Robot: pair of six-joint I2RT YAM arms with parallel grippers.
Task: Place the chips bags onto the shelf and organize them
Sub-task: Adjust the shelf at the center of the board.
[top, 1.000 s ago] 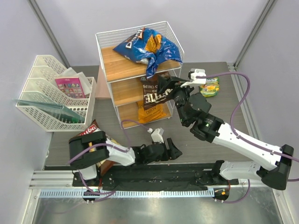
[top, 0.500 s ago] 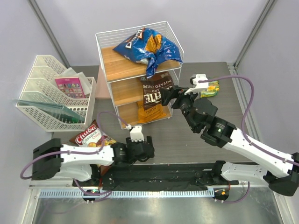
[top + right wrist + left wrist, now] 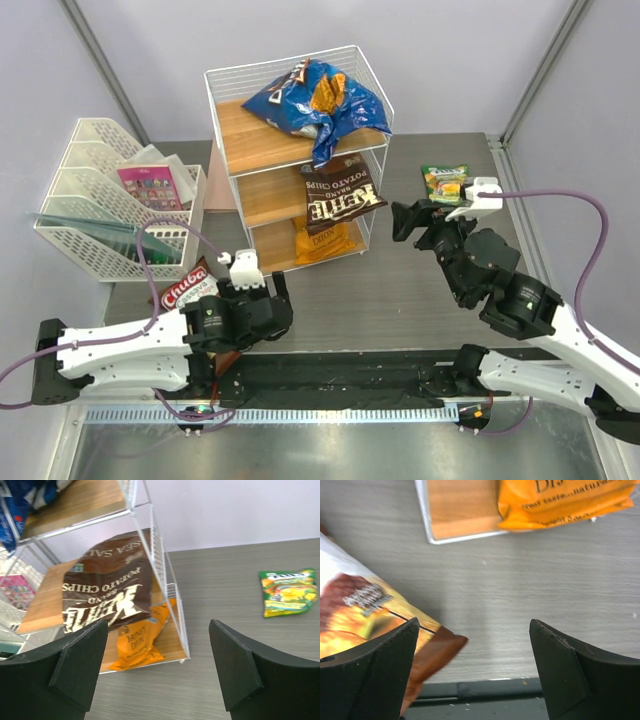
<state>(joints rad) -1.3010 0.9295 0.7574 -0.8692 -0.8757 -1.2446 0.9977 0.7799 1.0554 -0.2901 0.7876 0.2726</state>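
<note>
Jaws wide on both sides, and nothing between either pair! Left gripper (image 3: 474,625) hangs over the grey wood-grain table (image 3: 530,580). The crinkly brown-and-white chips bag with red lettering (image 3: 365,610) lies just under its left finger, one brown corner poking towards the gap; touching or not, I can't tell. Beyond those fingertips sits the foot of the tall white wire shelf with wooden boards (image 3: 232,125).

Right gripper (image 3: 159,625) points at that shelf too. Ahead and a touch left is the dark brown Sea Salt bag (image 3: 107,595) on the middle board, sagging out past the front. The orange Honey Dijon bag (image 3: 137,642) sits on the bottom board below it. Up top, the blue Doritos bag (image 3: 320,100) droops over the edge. Well off to the right of the right finger, the small green-and-yellow bag (image 3: 289,591) lies flat on the table.

I make it three shelved and two to go, plus some tidying of those overhangs.
</note>
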